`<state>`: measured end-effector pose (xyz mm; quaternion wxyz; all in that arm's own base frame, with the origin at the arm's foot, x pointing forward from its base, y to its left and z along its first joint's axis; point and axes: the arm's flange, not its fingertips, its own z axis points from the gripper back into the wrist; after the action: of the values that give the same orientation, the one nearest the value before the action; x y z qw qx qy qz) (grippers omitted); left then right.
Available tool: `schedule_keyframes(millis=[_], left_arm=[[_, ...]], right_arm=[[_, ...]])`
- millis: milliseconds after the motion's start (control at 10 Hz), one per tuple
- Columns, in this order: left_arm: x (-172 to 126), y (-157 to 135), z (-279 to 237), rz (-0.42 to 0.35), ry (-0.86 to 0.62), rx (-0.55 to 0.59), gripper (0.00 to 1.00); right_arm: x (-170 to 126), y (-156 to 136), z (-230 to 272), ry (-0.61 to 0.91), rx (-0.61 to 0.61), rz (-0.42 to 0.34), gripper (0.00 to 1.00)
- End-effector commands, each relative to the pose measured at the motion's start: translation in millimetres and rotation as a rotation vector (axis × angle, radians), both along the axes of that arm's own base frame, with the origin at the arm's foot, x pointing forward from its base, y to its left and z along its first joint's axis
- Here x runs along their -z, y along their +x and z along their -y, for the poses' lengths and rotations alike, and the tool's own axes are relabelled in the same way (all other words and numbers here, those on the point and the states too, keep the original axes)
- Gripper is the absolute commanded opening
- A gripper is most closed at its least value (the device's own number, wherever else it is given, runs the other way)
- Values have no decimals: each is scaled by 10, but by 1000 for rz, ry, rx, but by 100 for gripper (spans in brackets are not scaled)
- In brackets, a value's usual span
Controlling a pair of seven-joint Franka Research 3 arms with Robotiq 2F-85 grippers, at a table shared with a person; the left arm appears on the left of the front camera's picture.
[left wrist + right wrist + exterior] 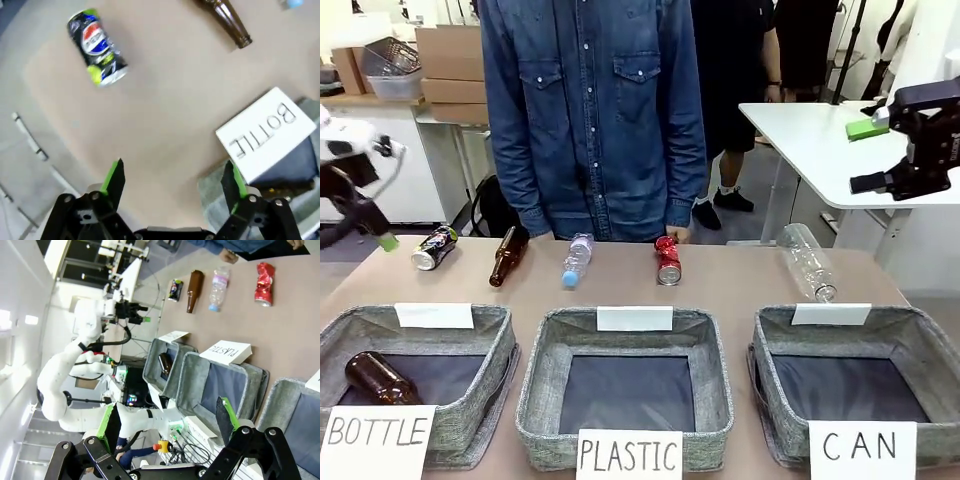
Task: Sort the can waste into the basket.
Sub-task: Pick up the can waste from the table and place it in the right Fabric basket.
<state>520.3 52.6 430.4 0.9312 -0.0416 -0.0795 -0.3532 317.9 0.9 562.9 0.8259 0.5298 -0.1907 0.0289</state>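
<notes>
A dark can (433, 248) with green, white and blue print lies on its side at the table's far left. A crumpled shiny red can (668, 260) lies near the middle, just in front of the person. The grey basket (932, 345) behind the "CAN" sign stands at the front right with nothing in it. My left gripper (380, 232) hangs open just left of the dark can; in the left wrist view the dark can (97, 47) lies ahead of the open gripper (172, 170). My right gripper (865, 155) is open, raised high at the right, and in the right wrist view it is spread (167, 412) with the red can (263, 284) far off.
A brown glass bottle (508, 255), a small clear bottle (577, 259) and a larger clear bottle (808, 262) lie in the same row as the cans. The "BOTTLE" basket (470, 320) holds one brown bottle (380, 378). The "PLASTIC" basket (545, 350) stands in the middle. A person (595, 110) stands at the far edge.
</notes>
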Motion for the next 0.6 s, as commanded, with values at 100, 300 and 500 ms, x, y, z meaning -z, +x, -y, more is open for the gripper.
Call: schedule_keyframes(millis=[100, 300, 500], left_arm=[[296, 582, -23, 56, -88, -40, 100], [417, 900, -141, 121, -112, -82, 100], [616, 1159, -179, 150, -53, -125, 100]], right_arm=[[0, 33, -20, 19, -8, 31, 100], [0, 33, -20, 19, -8, 31, 100], [0, 33, -20, 19, -8, 31, 100]])
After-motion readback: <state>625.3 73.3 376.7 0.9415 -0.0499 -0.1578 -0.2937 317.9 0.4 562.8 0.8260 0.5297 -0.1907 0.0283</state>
